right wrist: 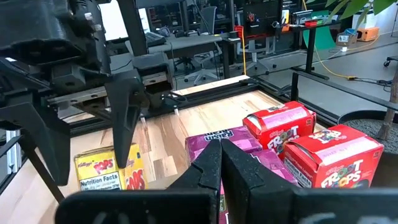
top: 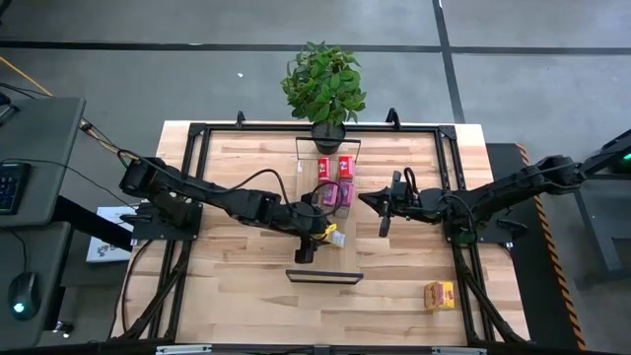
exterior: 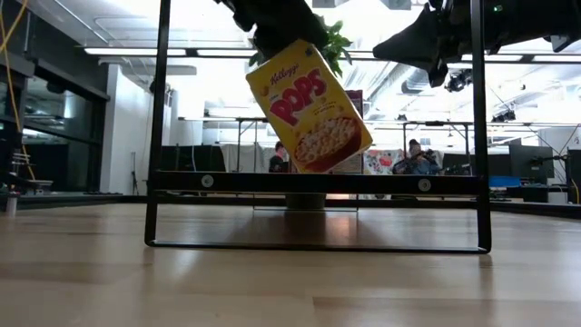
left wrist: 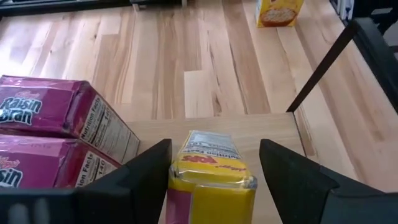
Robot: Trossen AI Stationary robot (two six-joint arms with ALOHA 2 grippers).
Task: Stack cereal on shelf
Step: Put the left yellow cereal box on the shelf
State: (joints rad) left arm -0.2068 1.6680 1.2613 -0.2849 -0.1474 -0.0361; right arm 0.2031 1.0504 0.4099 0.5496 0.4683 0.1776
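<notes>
While clamped on a yellow box [exterior: 310, 107], left gripper [top: 317, 235] over shelf [left wrist: 273, 127].
Right gripper [top: 385, 207] shut, empty, near pink boxes [top: 333, 194].

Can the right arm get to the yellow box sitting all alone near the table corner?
Probably yes. The lone yellow box stands on bare tabletop on the right arm's side with nothing around it. The right gripper hovers empty by the pink boxes, so it would have to swing back.

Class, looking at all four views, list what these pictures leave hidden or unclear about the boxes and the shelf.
- Held yellow box: front unseen in left wrist view, between the left gripper fingers.
- Pink boxes: partly hidden in right wrist view by the right gripper.
- Shelf plank: partly hidden in high view, under boxes and left arm.
</notes>
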